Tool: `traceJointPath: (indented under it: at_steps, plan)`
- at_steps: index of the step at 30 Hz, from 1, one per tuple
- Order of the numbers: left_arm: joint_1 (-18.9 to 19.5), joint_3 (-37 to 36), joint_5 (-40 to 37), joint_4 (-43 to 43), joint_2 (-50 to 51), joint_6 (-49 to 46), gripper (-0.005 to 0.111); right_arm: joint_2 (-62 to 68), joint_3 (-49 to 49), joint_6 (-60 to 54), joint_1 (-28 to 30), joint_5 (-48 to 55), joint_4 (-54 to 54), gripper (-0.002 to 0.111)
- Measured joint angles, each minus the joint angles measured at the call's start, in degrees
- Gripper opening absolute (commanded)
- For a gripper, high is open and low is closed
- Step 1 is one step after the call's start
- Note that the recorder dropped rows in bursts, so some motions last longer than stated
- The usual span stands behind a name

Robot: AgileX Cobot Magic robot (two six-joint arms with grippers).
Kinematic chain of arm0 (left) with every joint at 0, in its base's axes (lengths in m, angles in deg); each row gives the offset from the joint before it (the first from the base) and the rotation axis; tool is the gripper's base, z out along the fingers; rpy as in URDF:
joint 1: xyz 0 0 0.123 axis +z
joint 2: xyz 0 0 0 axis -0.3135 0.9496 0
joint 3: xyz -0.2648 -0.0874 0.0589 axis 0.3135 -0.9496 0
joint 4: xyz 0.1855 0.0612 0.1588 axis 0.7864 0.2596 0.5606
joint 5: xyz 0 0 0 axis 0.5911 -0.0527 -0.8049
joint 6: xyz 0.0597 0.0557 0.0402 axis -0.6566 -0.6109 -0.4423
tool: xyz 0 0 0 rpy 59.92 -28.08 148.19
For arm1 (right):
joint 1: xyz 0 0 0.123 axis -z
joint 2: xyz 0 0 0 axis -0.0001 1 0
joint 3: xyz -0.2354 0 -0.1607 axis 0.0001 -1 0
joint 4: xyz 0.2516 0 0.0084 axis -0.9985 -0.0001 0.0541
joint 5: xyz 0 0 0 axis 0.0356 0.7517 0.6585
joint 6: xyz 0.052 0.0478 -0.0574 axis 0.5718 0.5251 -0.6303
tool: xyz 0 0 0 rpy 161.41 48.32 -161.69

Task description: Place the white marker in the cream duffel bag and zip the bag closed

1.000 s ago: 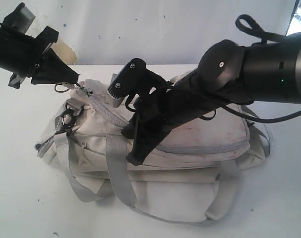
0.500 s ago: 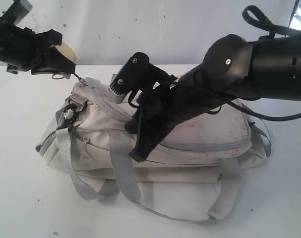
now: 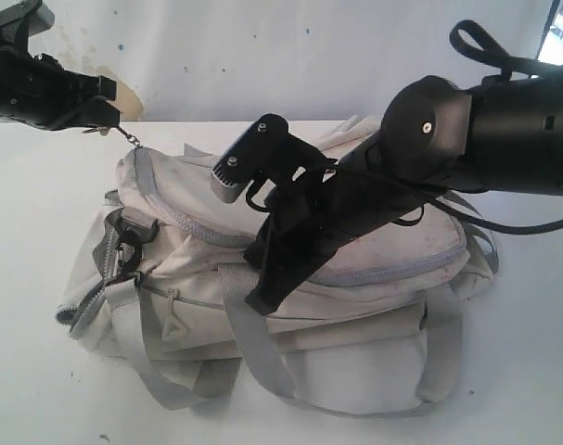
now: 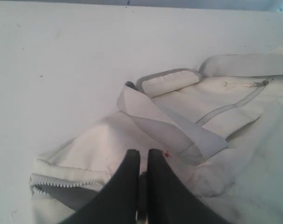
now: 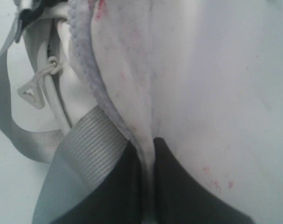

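Exterior view: cream duffel bag [image 3: 355, 371] lying on the white tabletop [image 3: 40, 232], grey straps [image 3: 253, 357] looping down its front. At the upper left, left pincer [image 3: 105, 120] narrow, closed on the zipper pull [image 3: 126, 136], the bag corner taut toward it. Near the middle, right pincer [image 3: 261, 298] pressed on the top edge of the bag, pinching cloth.

Left wrist view: black fingers [image 4: 127, 172] of the left pincer [image 4: 142, 155] almost together, only a thin slit between, over one end of the bag; zipper teeth [image 4: 62, 183] just beside.

Right wrist view: right pincer [image 5: 147, 144] narrow, gripping a raised fold of the cream cloth along the grey zipper tape [image 5: 83, 70], touching a ribbed grey strap [image 5: 80, 140]; faint red smudges [image 5: 216, 184] on the cloth
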Motion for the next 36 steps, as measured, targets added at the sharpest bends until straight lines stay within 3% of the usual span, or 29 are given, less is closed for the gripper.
traceJointPath:
  at_steps: [8,11,13,15,17,19,22,25,27,31,36]
  plan:
    - [0.0,4.7,0.2,-0.1,3.6,-1.8,0.002,0.0,0.0,1.8,0.0,-3.6,0.1,0.0]
    - [0.0,5.0,0.9,-0.4,3.8,-2.5,0.025,0.0,0.0,5.0,0.0,-5.4,0.5,0.002]
    - [0.6,5.5,2.9,-0.5,3.8,-3.7,0.045,0.0,-0.4,6.3,0.0,-5.5,1.1,0.017]
    - [1.4,5.7,3.0,-0.5,3.8,-4.3,0.057,0.0,-0.7,6.9,0.0,-5.1,1.2,0.039]
    - [1.4,5.7,2.1,-0.5,3.8,-4.6,0.059,0.0,-0.8,7.0,0.0,-5.1,-0.1,0.061]
    - [1.4,5.7,0.4,-0.5,3.8,-4.6,0.059,0.0,-0.8,8.2,0.0,-5.1,-2.6,0.068]
    - [1.4,5.7,-1.6,0.0,3.7,-3.0,0.057,0.0,-0.8,12.3,0.0,-5.1,-4.9,0.068]
    - [1.4,5.7,-3.2,8.6,2.7,5.3,0.056,-0.7,-0.8,17.4,0.0,-4.8,-5.1,0.068]
    - [1.4,5.7,-4.2,22.6,1.2,17.3,0.056,-2.9,-0.8,23.1,0.0,-4.2,-5.1,0.068]
    - [1.4,5.7,-6.5,39.8,0.2,33.8,0.056,-7.0,-0.8,32.4,0.0,-2.5,-2.6,0.063]
    - [1.4,5.7,-10.1,47.3,-1.5,41.8,0.056,-10.3,-0.8,44.3,0.0,1.0,4.1,0.058]
